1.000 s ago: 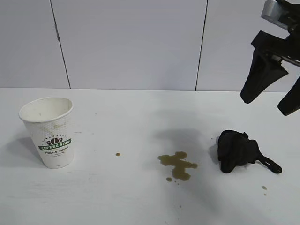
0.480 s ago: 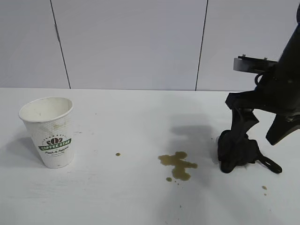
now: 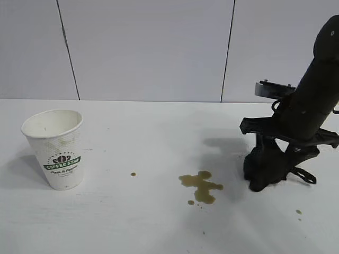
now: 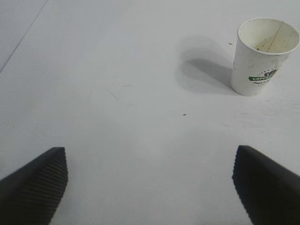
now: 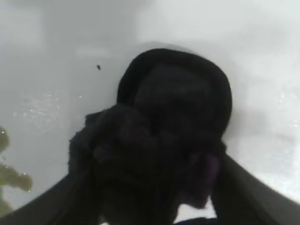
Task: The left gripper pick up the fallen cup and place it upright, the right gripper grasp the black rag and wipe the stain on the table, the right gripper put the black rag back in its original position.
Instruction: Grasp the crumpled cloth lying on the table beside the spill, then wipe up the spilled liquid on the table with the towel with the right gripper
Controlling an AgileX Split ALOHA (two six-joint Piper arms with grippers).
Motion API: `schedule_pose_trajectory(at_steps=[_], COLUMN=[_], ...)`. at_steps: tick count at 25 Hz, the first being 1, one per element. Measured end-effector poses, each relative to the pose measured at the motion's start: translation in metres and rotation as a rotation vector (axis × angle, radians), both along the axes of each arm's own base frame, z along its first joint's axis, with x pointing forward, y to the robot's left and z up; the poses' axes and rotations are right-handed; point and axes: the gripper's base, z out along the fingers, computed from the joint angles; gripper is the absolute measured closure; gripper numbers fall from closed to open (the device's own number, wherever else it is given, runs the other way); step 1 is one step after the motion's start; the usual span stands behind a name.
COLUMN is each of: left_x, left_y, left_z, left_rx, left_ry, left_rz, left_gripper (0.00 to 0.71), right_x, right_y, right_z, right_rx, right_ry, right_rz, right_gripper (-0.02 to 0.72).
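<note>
The white cup [image 3: 58, 151] with the green band stands upright on the table [image 3: 159, 132] at the left; the left wrist view has the cup [image 4: 260, 61] too, well beyond my left gripper [image 4: 149, 157], which hangs open over bare table. The olive-brown stain [image 3: 201, 186] lies mid-table. Just right of it my right gripper [image 3: 270, 169] is down on the black rag [image 3: 259, 177], a finger on each side squeezing the bunched cloth. In the right wrist view the rag [image 5: 173, 108] fills the space between the fingers of that gripper [image 5: 154, 168], and the stain [image 5: 11, 180] shows at the edge.
The rag's thin loop tail [image 3: 304, 174] sticks out to the right on the table. Lone brown dots sit near the cup side [image 3: 133, 174] and at the front right [image 3: 299, 212]. A pale panelled wall [image 3: 148, 47] closes the back.
My right arm came down from the upper right onto the rag, and its fingers closed in on the cloth, bunching it. Cup, stain and left gripper are unchanged.
</note>
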Motion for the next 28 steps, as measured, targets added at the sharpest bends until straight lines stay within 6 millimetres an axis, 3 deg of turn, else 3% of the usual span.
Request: schedule_pose_trajectory(at_steps=[5, 8, 17, 21, 24, 28], left_x=[0.0, 0.0, 0.0, 0.0, 0.0, 0.0], left_y=[0.0, 0.0, 0.0, 0.0, 0.0, 0.0], left_z=[0.0, 0.0, 0.0, 0.0, 0.0, 0.0], left_rx=[0.0, 0.0, 0.0, 0.0, 0.0, 0.0], left_ry=[0.0, 0.0, 0.0, 0.0, 0.0, 0.0], left_rz=[0.0, 0.0, 0.0, 0.0, 0.0, 0.0], left_gripper=[0.024, 0.024, 0.024, 0.024, 0.024, 0.024], right_x=[0.005, 0.004, -0.026, -0.034, -0.035, -0.033], right_y=[0.003, 0.018, 0.124, 0.154, 0.167, 0.171], right_z=[0.015, 0.031, 0.042, 0.044, 0.036, 0.006], right_rx=[0.012, 0.024, 0.083, 0.102, 0.108, 0.091], right_ry=[0.007, 0.002, -0.052, -0.138, -0.166, -0.118], right_rz=[0.014, 0.06, 0.281, 0.336, 0.345, 0.329], right_gripper=[0.582, 0.582, 0.582, 0.582, 0.582, 0.582])
